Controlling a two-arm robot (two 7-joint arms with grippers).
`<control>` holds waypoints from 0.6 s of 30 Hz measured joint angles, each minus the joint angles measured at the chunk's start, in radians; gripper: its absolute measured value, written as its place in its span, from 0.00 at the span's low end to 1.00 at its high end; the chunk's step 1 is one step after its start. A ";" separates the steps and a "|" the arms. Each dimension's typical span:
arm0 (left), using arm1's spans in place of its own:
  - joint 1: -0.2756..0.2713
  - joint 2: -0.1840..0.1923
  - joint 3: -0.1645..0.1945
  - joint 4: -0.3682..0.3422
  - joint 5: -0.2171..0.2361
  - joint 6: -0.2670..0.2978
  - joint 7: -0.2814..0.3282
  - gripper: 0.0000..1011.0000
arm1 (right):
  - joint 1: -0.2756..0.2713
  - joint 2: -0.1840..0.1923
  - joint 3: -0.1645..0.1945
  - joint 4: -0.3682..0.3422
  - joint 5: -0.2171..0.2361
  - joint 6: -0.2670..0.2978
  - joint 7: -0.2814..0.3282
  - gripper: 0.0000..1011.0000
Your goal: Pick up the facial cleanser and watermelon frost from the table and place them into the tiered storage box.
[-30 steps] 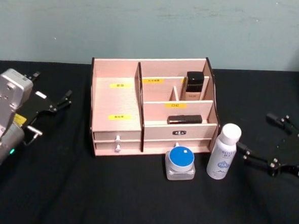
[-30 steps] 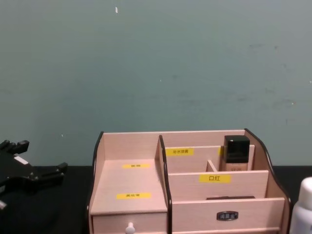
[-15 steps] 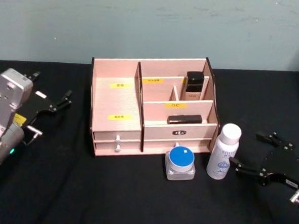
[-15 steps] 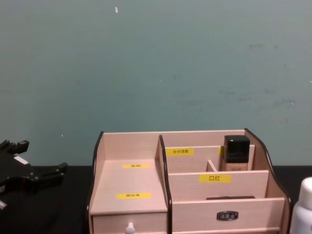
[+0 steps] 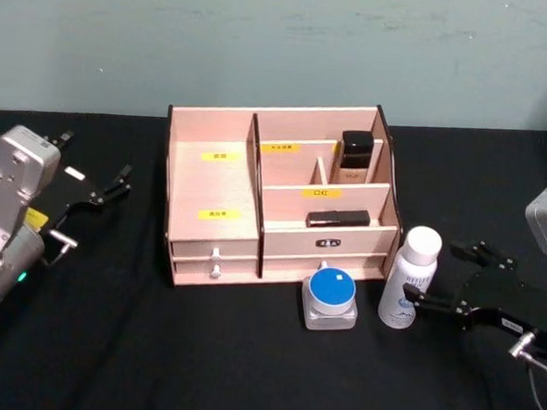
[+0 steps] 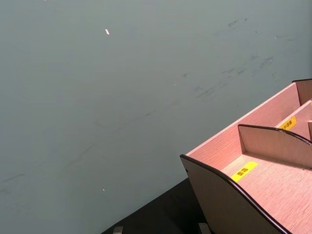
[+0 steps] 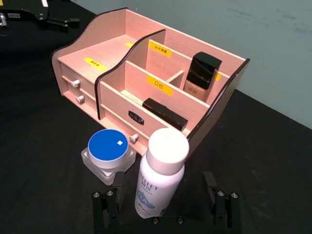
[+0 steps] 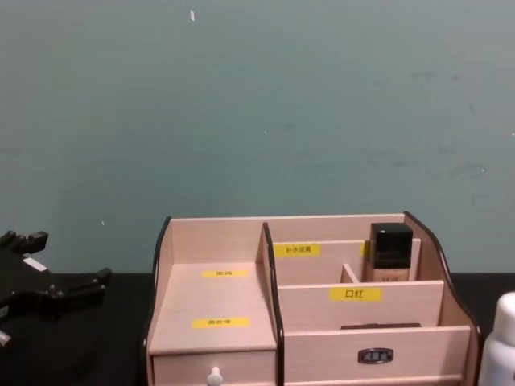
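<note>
A white bottle with a white cap, the facial cleanser (image 5: 409,278) (image 7: 161,170) (image 8: 500,342), stands on the black table by the front right corner of the tiered storage box (image 5: 215,178) (image 7: 112,53) (image 8: 217,301). A clear jar with a blue lid, the watermelon frost (image 5: 331,297) (image 7: 107,153), sits just left of it. My right gripper (image 5: 431,274) (image 7: 161,196) is open, above the table, with the bottle just beyond its fingertips. My left gripper (image 5: 96,162) (image 8: 71,259) rests open, left of the box.
The box holds a black-capped bottle (image 5: 355,159) (image 7: 201,73) in a back compartment and a flat black stick (image 5: 337,218) (image 7: 164,113) in the front one. Its left stepped shelves are bare. Three white-knobbed drawers (image 5: 214,261) face me. Black table surrounds everything.
My right gripper has come down and is now just short of the white bottle. The left arm, bottle and jar have not moved.
</note>
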 joint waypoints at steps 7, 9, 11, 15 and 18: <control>0.000 0.000 0.000 0.000 0.000 0.000 0.000 0.99 | 0.024 -0.030 -0.004 0.024 -0.011 0.009 0.019 0.99; 0.000 0.000 0.000 0.000 0.000 0.000 0.000 0.99 | 0.029 -0.036 -0.004 0.028 -0.014 0.009 0.024 0.99; 0.000 0.000 0.000 0.000 0.000 0.000 0.000 0.99 | 0.038 -0.048 -0.005 0.037 -0.019 0.010 0.034 0.99; 0.000 0.000 0.000 0.000 0.000 0.000 0.000 0.99 | 0.046 -0.059 -0.006 0.046 -0.024 0.011 0.044 0.99; 0.000 0.000 0.000 0.000 0.000 0.000 0.000 0.99 | 0.056 -0.073 -0.010 0.056 -0.032 0.013 0.055 0.99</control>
